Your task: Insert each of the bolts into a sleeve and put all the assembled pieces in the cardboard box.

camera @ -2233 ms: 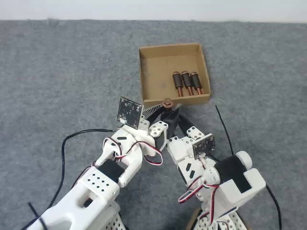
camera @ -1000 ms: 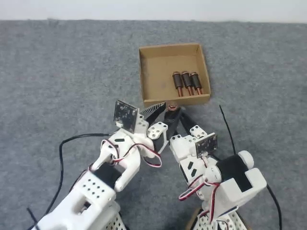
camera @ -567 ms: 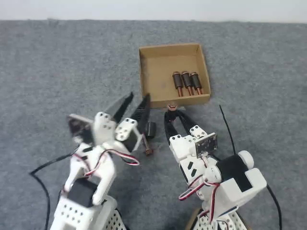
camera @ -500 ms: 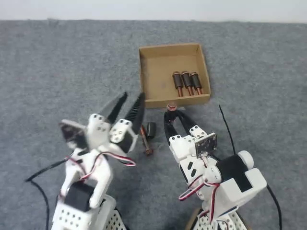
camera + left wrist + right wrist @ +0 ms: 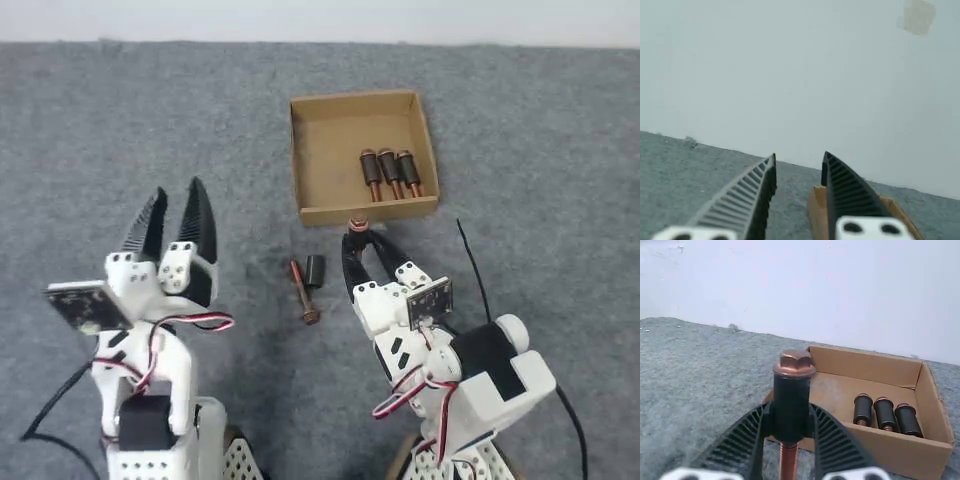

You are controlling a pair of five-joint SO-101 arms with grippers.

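The right gripper (image 5: 790, 416) clamps an upright black sleeve (image 5: 790, 400) with a copper hex bolt (image 5: 794, 362) through it, just before the cardboard box (image 5: 318, 120), where three assembled pieces (image 5: 391, 172) lie side by side. On the grey felt (image 5: 520, 150) a loose bolt (image 5: 303, 292) and loose sleeve (image 5: 316, 270) lie between the arms. The left gripper (image 5: 175, 210), ribbed jaws apart, holds nothing.
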